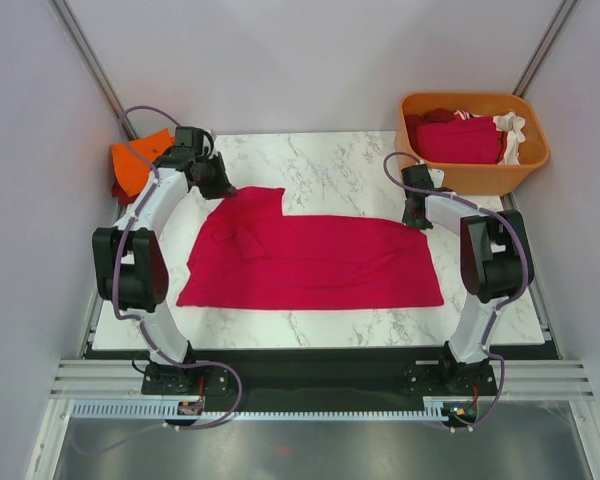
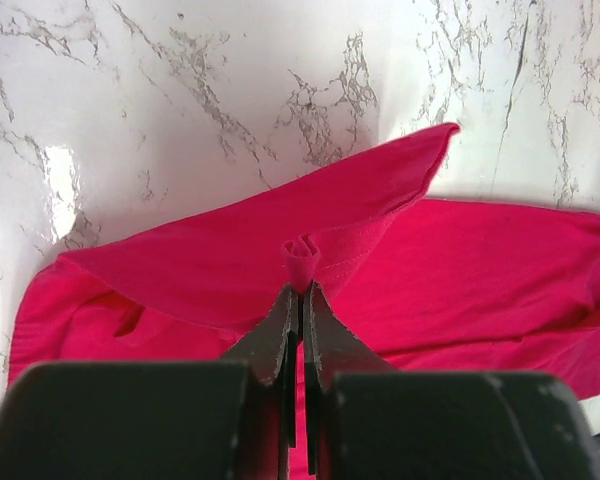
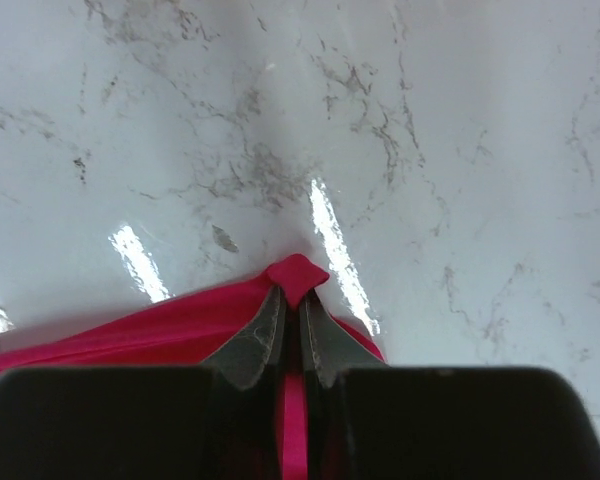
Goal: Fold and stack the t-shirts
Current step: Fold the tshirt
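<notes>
I am clenching my left pincer (image 2: pixel 300 292) on a small rolled pinch of the pink shirt (image 2: pixel 460 270), at its far left corner, which is rising in a peak off the table (image 2: pixel 180 90). My right pincer (image 3: pixel 298 292) is pinching the same shirt's far right corner, with a tip of cloth poking out between the fingers. I am holding both far corners, I judge, so that the far edge can be carried toward me and laid over the near edge as a fold. The rest of the shirt is lying spread across the middle of the top view, rumpled on its left part. An orange shirt (image 1: pixel 140 162) is sitting at upper left, just behind my left arm. An orange tub (image 1: pixel 480 178) at upper right, near my right arm, is holding a dark red shirt (image 1: pixel 460 140) and a white shirt (image 1: pixel 512 128). Neither seems to be blocking a pull toward me, though the rumple may be folding in unevenly.
</notes>
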{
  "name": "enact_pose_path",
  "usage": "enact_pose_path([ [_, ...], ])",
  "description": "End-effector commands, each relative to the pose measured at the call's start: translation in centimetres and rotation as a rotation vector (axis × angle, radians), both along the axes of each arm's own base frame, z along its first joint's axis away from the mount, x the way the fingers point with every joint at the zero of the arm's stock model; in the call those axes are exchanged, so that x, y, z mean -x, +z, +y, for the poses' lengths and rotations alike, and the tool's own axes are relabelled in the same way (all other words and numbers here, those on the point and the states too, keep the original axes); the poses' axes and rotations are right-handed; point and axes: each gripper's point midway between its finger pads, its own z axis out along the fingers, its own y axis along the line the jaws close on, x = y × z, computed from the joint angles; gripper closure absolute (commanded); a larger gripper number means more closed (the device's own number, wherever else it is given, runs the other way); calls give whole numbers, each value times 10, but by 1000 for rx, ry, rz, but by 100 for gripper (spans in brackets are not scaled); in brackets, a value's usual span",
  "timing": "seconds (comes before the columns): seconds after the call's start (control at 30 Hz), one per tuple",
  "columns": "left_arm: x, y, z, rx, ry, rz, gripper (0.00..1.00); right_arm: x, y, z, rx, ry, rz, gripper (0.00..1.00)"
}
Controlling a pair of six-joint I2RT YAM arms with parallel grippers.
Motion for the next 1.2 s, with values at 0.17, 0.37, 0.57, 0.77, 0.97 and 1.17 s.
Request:
enact_pose_path([
  [0.17, 20, 43, 2, 14, 9, -98, 98, 3, 55, -12, 57, 25, -60, 100],
  [0.37, 50, 49, 5, 15, 9, -110, 98, 17, 66, -9, 20, 27, -71, 100],
  [0.57, 81, 26, 62, -269, 140, -62, 98, 46, 62, -11, 0, 9, -65, 100],
  [0.77, 108, 16, 72, -306, 158, -48, 98, 69, 42, -10, -21, -4, -17, 97],
  [0.97, 127, 18, 83, -343, 190, -73, 98, 83, 40, -8, -51, -19, -27, 99],
  [1.17, 146, 16, 83, -315, 224, -85, 98, 93, 56, -12, -51, -28, -89, 94],
])
